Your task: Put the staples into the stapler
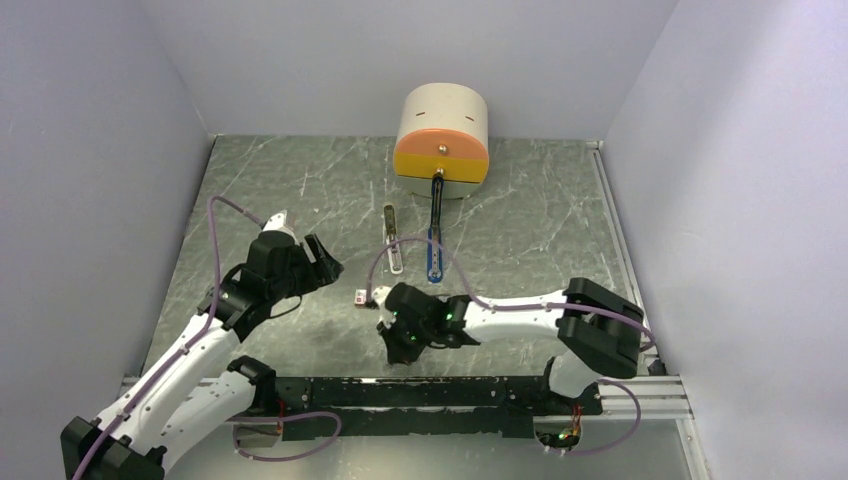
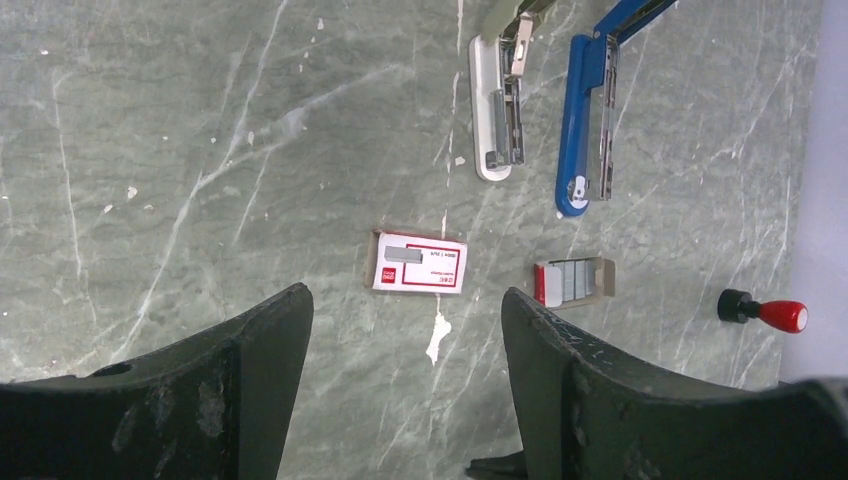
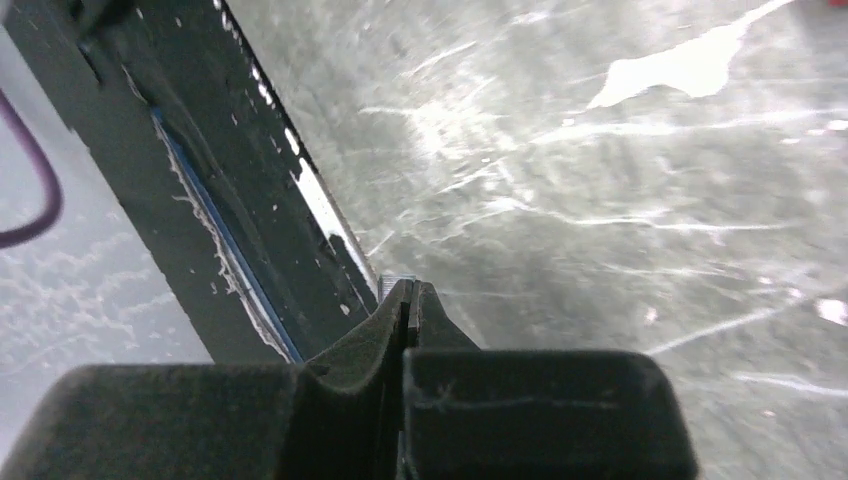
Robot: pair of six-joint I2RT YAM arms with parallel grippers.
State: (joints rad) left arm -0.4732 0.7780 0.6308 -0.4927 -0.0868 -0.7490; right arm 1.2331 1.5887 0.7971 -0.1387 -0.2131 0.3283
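Two staplers lie open at mid-table: a white stapler [image 2: 497, 120] and a blue stapler [image 2: 585, 130]. Nearer lies a red-and-white box [image 2: 420, 265] with a grey strip of staples [image 2: 403, 254] on it. Beside it a small open tray [image 2: 573, 281] holds more staples. My left gripper [image 2: 405, 300] hovers open above the box, nothing between its fingers. My right gripper [image 3: 408, 290] points down at the table near the front rail, shut. A small silvery ribbed piece of staples [image 3: 398, 279] peeks out past its tips.
A cream and orange drum [image 1: 441, 140] stands at the back centre. A black knob with a red handle [image 2: 765, 312] lies right of the tray. The black front rail [image 3: 200, 200] runs close by my right gripper. Grey walls enclose the table.
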